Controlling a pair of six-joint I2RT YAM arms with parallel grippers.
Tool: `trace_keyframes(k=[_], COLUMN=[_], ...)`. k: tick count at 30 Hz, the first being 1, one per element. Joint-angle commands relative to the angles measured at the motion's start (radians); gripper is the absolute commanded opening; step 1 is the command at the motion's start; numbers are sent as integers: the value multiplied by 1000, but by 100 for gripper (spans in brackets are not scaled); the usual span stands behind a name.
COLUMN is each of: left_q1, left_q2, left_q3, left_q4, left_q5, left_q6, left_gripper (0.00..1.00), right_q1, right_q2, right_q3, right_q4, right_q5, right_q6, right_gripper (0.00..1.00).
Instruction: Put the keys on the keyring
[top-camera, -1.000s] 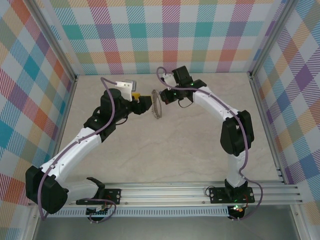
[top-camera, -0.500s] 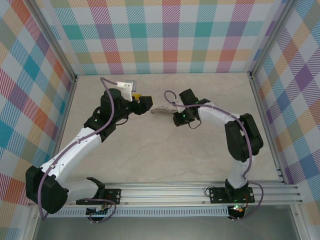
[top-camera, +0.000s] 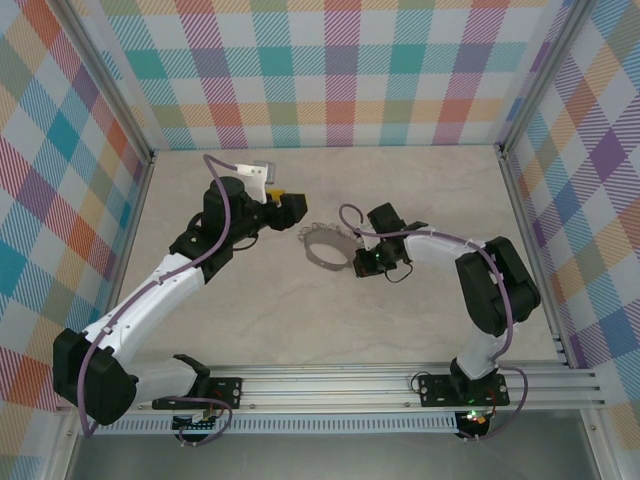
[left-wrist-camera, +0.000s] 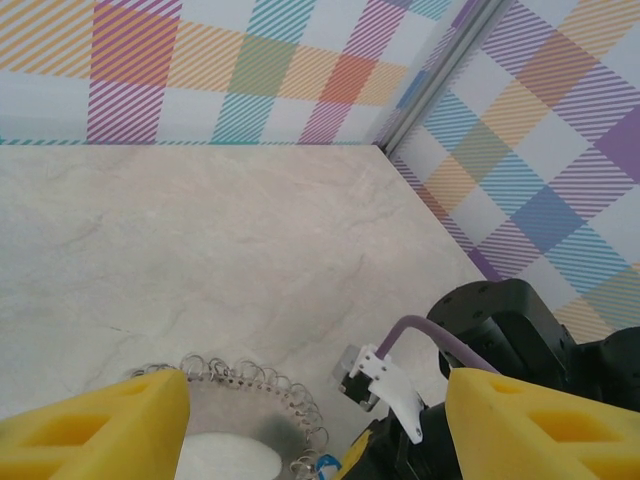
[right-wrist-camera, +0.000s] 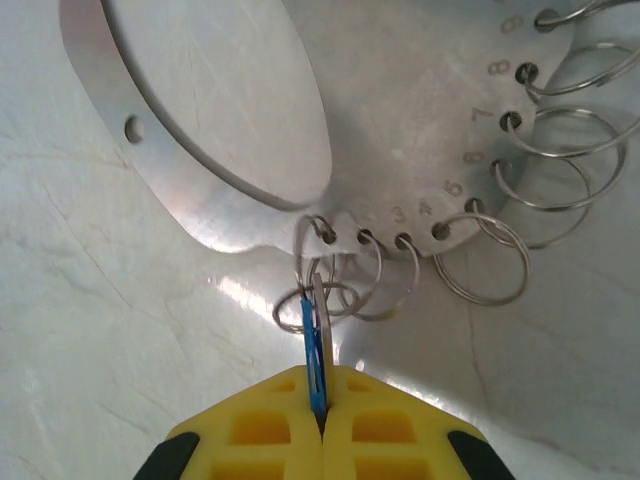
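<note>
Scene: a pale marbled surface (top-camera: 400, 320) boxed in by checked walls (top-camera: 340, 70), with two arms reaching in toward its middle
Keyring (top-camera: 326, 248): lies flat on the surface near the middle, between the two arm tips; it is a thin grey metal plate with a large oval cut-out and a row of small holes along one edge, some stamped with numbers
Wire loops (right-wrist-camera: 480, 262): one hangs from each hole, fanned out flat on the surface just outside the plate's edge, several overlapping
Keys (right-wrist-camera: 313, 335): a blue tag and a thin silver key seen edge-on, standing upright among the loops at the holes before the one stamped 3, right at the keyring's edge; whether the key passes through a loop cannot be told
Right end effector (right-wrist-camera: 320, 400): clamped tight on the keys, its yellow fingers (right-wrist-camera: 250, 430) pressed together with the blue tag pinched in the seam; it sits low, just beside the keyring's right-hand edge in the top view
Left end effector (left-wrist-camera: 315, 400): jaws wide apart with nothing between them, yellow pads (left-wrist-camera: 100, 430) in the lower corners of its own view; it hangs above the surface near the keyring's far left edge, apart from it
Below the left end effector: the keyring's looped rim, a speck of blue at its edge, and the right arm's black wrist (left-wrist-camera: 500, 320) just beyond
</note>
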Motion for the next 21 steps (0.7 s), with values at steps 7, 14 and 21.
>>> trace_keyframes(k=[7, 14, 21], left_q1=[9, 9, 9], left_q2=[12, -17, -108], left_q3=[-6, -23, -71], left_q4=[14, 13, 14], left_q5=[36, 55, 10], left_q6=[-7, -7, -9], left_gripper=[70, 78, 100], right_q1=[39, 20, -19], right_q2=[-178, -511, -693], right_q3=[-95, -157, -118], right_q4=[26, -25, -126], right_q5=[-174, -199, 6], right_q6=[39, 125, 145], right_gripper=[23, 89, 100])
